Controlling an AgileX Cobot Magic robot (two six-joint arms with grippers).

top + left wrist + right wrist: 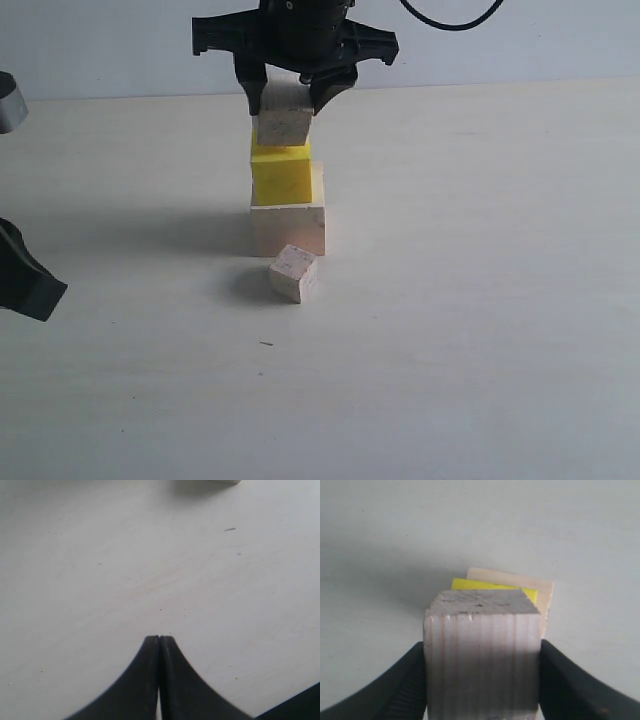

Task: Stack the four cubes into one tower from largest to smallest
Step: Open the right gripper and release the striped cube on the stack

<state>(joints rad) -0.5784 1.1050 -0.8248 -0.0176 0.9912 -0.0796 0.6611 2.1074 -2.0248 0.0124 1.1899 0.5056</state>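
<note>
The right end effector [288, 106] is grasping the layered-grain cube [284, 127] directly above the yellow cube [280, 172]; the smallest cube [293, 274] is lying farther below it; the left end effector [159, 642] is resting clenched.

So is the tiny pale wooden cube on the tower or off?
Off. The tiny pale wooden cube sits on the table, beside the tower.

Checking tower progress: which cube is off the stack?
The smallest pale cube, alone on the table; the right gripper holds the grained cube over the yellow cube.
</note>
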